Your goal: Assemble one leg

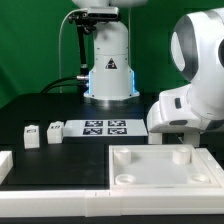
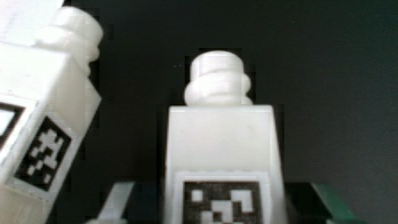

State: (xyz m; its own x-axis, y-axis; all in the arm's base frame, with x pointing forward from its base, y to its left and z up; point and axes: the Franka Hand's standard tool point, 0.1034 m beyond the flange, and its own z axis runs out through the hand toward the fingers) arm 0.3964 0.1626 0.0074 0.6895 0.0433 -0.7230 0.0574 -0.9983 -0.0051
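In the wrist view a white leg (image 2: 222,135) with a rounded peg on its end and a black-and-white tag lies between my fingers. My gripper (image 2: 224,208) is closed on the leg: a fingertip presses against each side of it. A second leg (image 2: 54,100) lies close beside it. In the exterior view two more small legs (image 1: 30,136) (image 1: 55,130) stand at that view's left. My arm's white body (image 1: 185,95) hides most of the gripper and part of the two legs beneath it.
The big white square panel (image 1: 165,182) with corner sockets lies at the front right of the exterior view. The marker board (image 1: 105,127) lies mid-table. A white rail (image 1: 50,197) runs along the front, with a white block (image 1: 5,165) at the left edge.
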